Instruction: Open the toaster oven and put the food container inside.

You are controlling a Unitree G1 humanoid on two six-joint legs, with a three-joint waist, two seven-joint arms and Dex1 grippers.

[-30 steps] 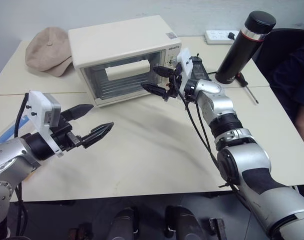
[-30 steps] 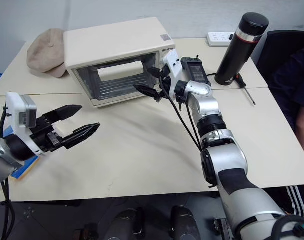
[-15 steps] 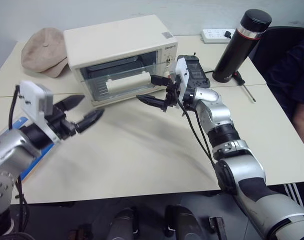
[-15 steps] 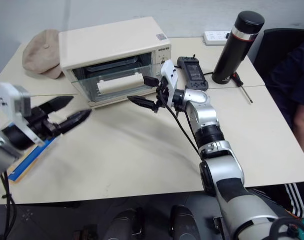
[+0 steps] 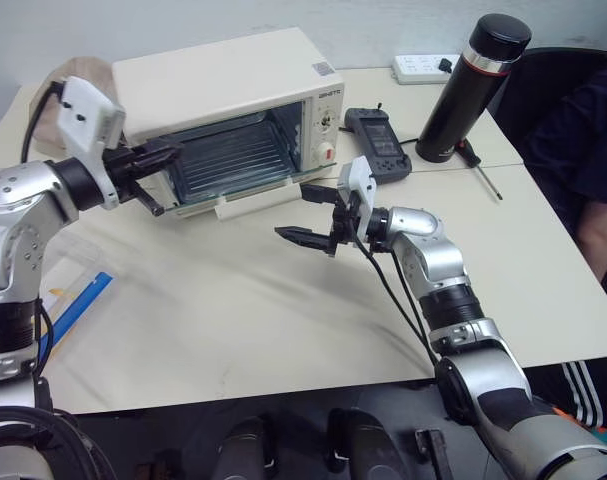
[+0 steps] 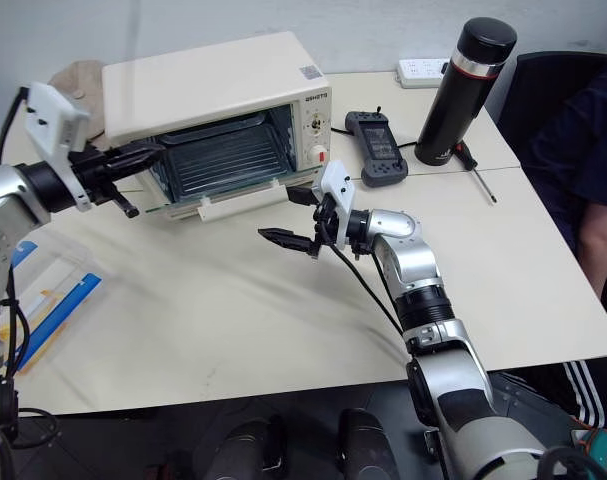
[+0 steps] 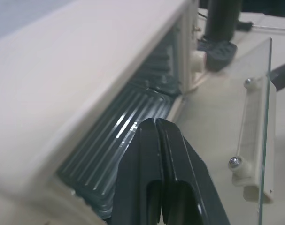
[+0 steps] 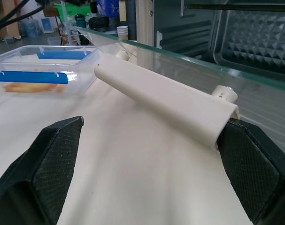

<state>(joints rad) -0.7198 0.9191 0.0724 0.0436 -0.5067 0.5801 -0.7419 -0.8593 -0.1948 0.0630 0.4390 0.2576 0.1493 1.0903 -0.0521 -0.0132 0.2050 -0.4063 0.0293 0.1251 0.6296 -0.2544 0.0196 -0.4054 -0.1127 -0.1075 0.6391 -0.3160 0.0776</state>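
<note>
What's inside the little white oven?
Inside the cream-white boxy toaster oven, a wire rack and ribbed dark walls show. No food is visible there; the deepest back stays shadowed.

Cream toaster oven [image 5: 223, 80], door down; clear food container [image 6: 43, 285] left

A tall black flask [image 5: 471, 88] with a silver band stands upright on the cream table [image 5: 283, 310], with a white power strip [image 5: 423, 67] behind it at the far edge. A black handheld controller [image 5: 379, 143] lies flat on the table near the flask, and a screwdriver [image 5: 483, 170] lies just beside the flask's base. A tan cap [image 6: 75, 74] rests at the far left corner, and a person in dark clothing [image 5: 593, 150] sits at the right edge.
</note>
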